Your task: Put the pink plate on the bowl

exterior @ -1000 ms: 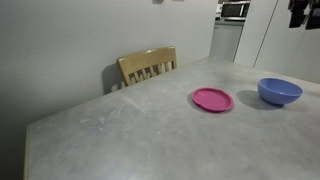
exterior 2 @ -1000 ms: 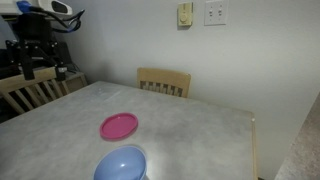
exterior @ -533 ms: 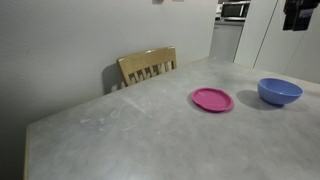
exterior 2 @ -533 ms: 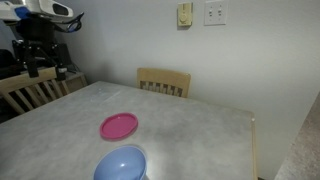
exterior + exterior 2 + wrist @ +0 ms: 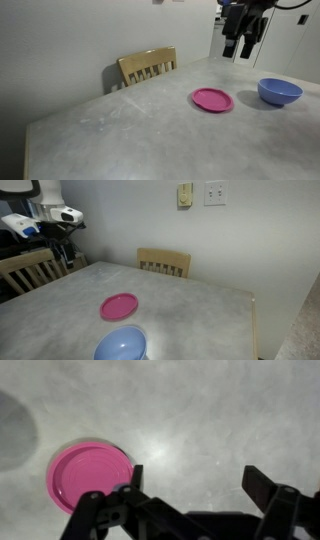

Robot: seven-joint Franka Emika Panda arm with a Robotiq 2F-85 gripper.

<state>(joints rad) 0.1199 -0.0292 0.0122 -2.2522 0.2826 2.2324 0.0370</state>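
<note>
Shows, in both exterior views, the pink plate (image 5: 212, 99) lying flat and rim up on the grey mottled table (image 5: 120, 135). Nothing on it, nothing touching it.

Puts the periwinkle-blue bowl (image 5: 280, 92) near the pink plate on the same tabletop, upright and mouth up, with a clear strip of table between the two. Not stacked, not touching. Repeats that pairing in an exterior view from another side: bowl (image 5: 121, 345) at the near edge, pink plate (image 5: 119, 306) just past it.

Sets a wooden slat-back chair (image 5: 148, 66) beyond the pink plate, pushed up against the table's far edge by the pale wall. Adds a second wooden chair (image 5: 25, 270) off to the side of the pink plate, at another edge of the table.

Finds the gripper (image 5: 240, 50) high in the air, well above and beyond the pink plate, fingers pointing down, clear of the table.

From the wrist view, looks straight down past the gripper (image 5: 195, 478) onto the tabletop. Fingers (image 5: 135, 478) spread wide, released, bare table in the gap and nothing held. Places the pink plate (image 5: 90, 475) off to one side of that gap, its edge partly hidden behind one finger's linkage.
</note>
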